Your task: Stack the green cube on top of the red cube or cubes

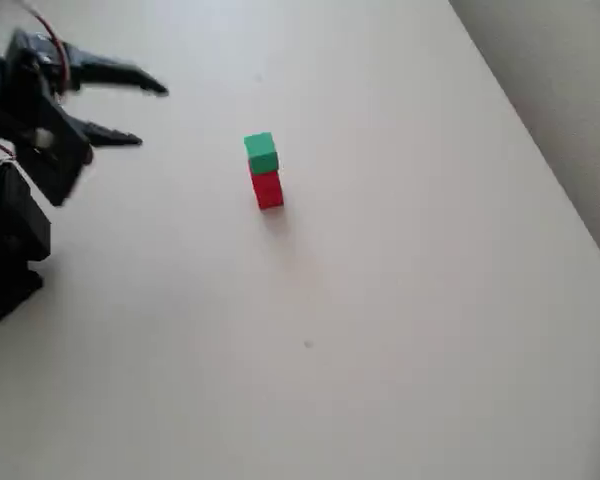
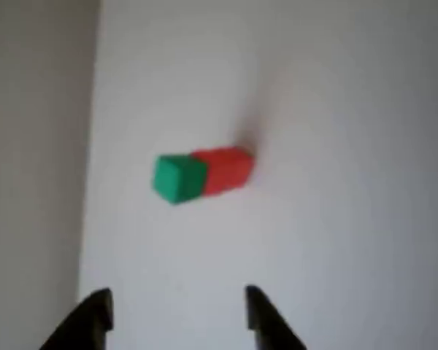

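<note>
The green cube (image 1: 261, 153) sits on top of the red cube (image 1: 267, 189) near the middle of the white table in the overhead view. The wrist view shows the same pair, green cube (image 2: 177, 177) against red cube (image 2: 226, 170), well ahead of the fingertips. My black gripper (image 1: 147, 114) is at the upper left of the overhead view, well to the left of the stack. It stands open with nothing between its fingers (image 2: 95, 310), and it touches neither cube. The gripper (image 2: 179, 302) opening points toward the stack.
The arm's black base (image 1: 5, 250) fills the left edge of the overhead view. The table's right edge (image 1: 550, 150) runs diagonally at the upper right. In the wrist view the table's edge (image 2: 87, 146) runs down the left side.
</note>
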